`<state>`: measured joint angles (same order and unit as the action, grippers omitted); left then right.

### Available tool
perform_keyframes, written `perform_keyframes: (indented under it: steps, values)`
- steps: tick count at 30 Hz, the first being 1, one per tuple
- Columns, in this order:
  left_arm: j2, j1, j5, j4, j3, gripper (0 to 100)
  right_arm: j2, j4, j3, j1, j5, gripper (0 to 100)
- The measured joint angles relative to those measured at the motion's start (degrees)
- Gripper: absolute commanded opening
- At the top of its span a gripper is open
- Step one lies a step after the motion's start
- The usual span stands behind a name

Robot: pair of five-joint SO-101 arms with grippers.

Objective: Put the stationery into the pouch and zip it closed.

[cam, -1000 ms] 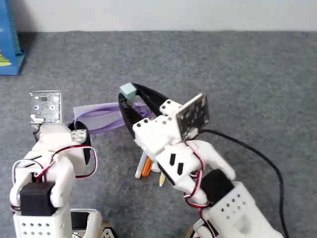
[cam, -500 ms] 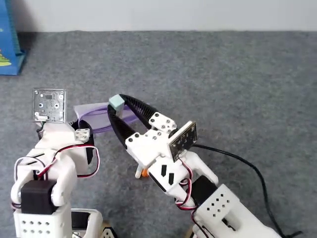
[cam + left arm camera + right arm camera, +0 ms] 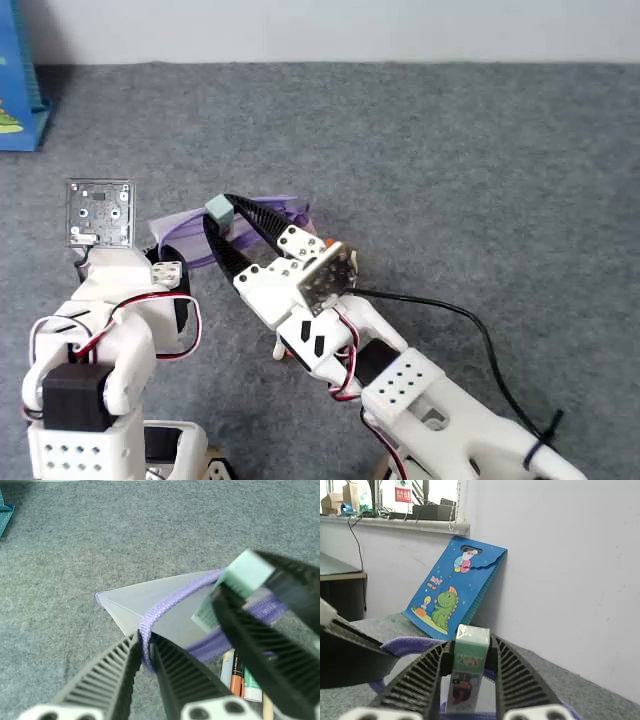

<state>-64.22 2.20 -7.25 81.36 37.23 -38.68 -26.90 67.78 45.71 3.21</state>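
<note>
Purple-edged pouch (image 3: 150,602) was pinched in left jaws; eraser (image 3: 468,672), gripped between right jaws, was best released inside it.

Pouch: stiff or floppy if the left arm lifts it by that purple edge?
Probably floppy: the pouch looks like thin translucent sheet, and its purple edge bows where the left gripper pinches it. Likely light, so it may drag or fold rather than hold open.

White plastic arms, black servos. Red and white wires (image 3: 193,325) loop on left arm (image 3: 110,330); black cable (image 3: 425,300) trails from right arm (image 3: 420,400)
</note>
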Motion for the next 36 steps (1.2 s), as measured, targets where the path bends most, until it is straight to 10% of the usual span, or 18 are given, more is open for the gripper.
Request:
perform_keyframes:
  steps: [11, 27, 36]
  values:
    - [0.00, 0.00, 0.26, 0.00, 0.00, 1, -0.97, 2.81, 0.79, 0.00, 1.14, 21.9]
    - [0.00, 6.68, -1.23, 0.00, 0.00, 1, -20.04, 73.93, -21.19, -12.40, -18.29, 21.7]
    - [0.00, 6.86, -1.32, 0.00, 0.00, 1, -2.73, 82.90, -22.07, -21.01, -23.56, 21.8]
